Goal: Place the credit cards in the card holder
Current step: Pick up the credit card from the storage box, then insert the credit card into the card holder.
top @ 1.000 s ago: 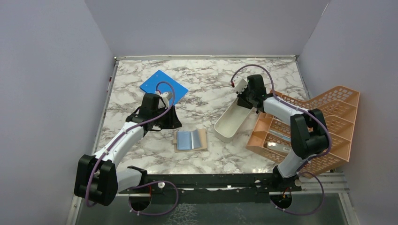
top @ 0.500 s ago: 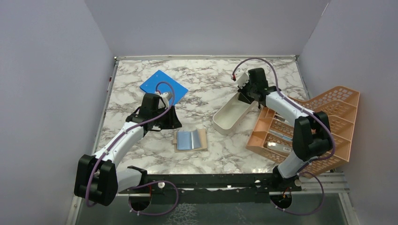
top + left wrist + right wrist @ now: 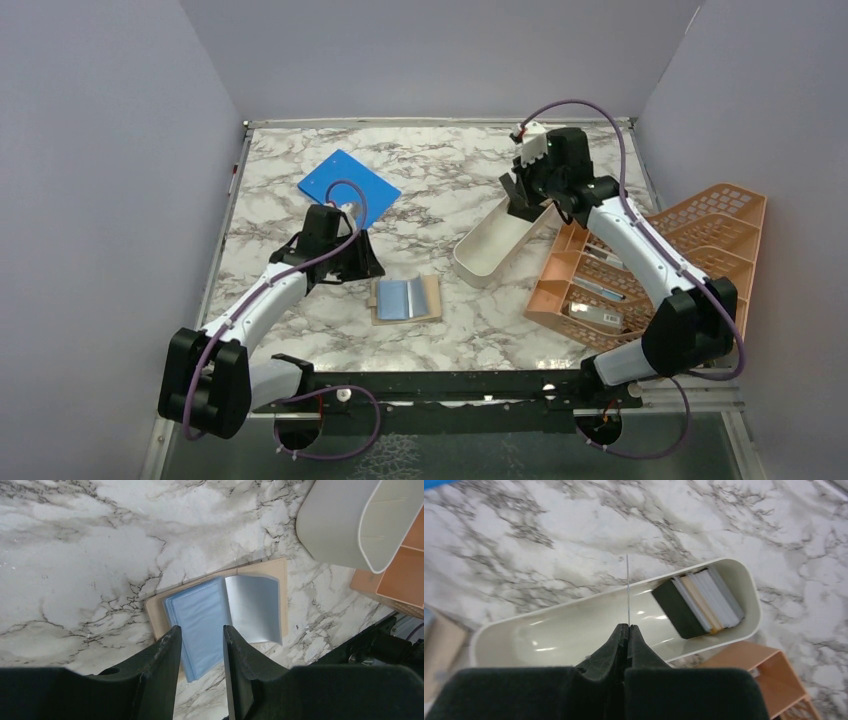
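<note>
The card holder (image 3: 406, 298) lies open on the tabletop (image 3: 440, 170). Right of it and a little behind lies the tray (image 3: 485, 255), with the credit cards (image 3: 698, 604) stacked in its far end. Further right of the card holder stands the rack (image 3: 700, 250); behind it to the left lies the board (image 3: 348, 186).

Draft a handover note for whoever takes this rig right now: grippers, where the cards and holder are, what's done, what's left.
The right gripper is shut on one thin plastic card, seen edge-on, above the long white oblong tray.
The left gripper is open and empty, beside the open tan bifold card holder.
The remaining cards stand in a stack at one end of the tray.
Done: one card gripped; no card shows in the holder's sleeves.
Left: bring that card to the holder, slot it in, then repeat for the stack.
</note>
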Robot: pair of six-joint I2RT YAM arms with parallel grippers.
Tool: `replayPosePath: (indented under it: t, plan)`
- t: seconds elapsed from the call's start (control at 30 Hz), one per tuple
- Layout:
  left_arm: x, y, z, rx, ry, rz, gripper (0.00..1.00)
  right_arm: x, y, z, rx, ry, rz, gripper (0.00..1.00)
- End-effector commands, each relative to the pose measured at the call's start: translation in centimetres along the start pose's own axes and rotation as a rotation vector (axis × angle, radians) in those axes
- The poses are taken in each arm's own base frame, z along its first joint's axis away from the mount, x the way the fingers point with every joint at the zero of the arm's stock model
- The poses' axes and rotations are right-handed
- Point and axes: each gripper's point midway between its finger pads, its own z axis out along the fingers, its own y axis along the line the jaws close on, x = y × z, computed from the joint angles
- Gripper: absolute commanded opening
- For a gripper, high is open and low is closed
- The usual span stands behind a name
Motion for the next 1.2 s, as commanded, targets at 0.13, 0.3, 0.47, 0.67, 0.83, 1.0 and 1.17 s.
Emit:
replayPosePath:
  t: [0.13,0.3,0.47,0.67,0.83,1.0,1.17]
  plan:
    - [1.9,-0.2,0.7,0.019,0.027,-0.087,0.32,-6.2,11.1,-5.2,-0.363,-0.142,0.468,0.01]
    - [2.6,0.0,1.0,0.000,0.012,-0.109,0.26,-6.4,18.3,-6.5,-0.551,-0.131,0.597,0.01]
    - [3.4,0.7,1.5,-0.044,0.014,-0.128,0.26,-4.3,23.4,-5.2,-0.587,-0.040,0.679,0.01]
    - [4.5,1.6,2.5,-0.077,0.039,-0.147,0.25,-0.6,28.7,-3.3,-0.561,0.032,0.740,0.01]
    - [4.6,2.2,2.9,-0.103,0.048,-0.141,0.18,2.4,31.1,-1.5,-0.510,0.103,0.733,0.01]
    - [5.3,2.4,3.4,-0.110,0.082,-0.143,0.18,5.2,30.7,0.9,-0.415,0.139,0.753,0.01]
    - [5.8,2.8,3.6,-0.127,0.100,-0.145,0.17,7.1,29.9,2.0,-0.348,0.147,0.792,0.01]
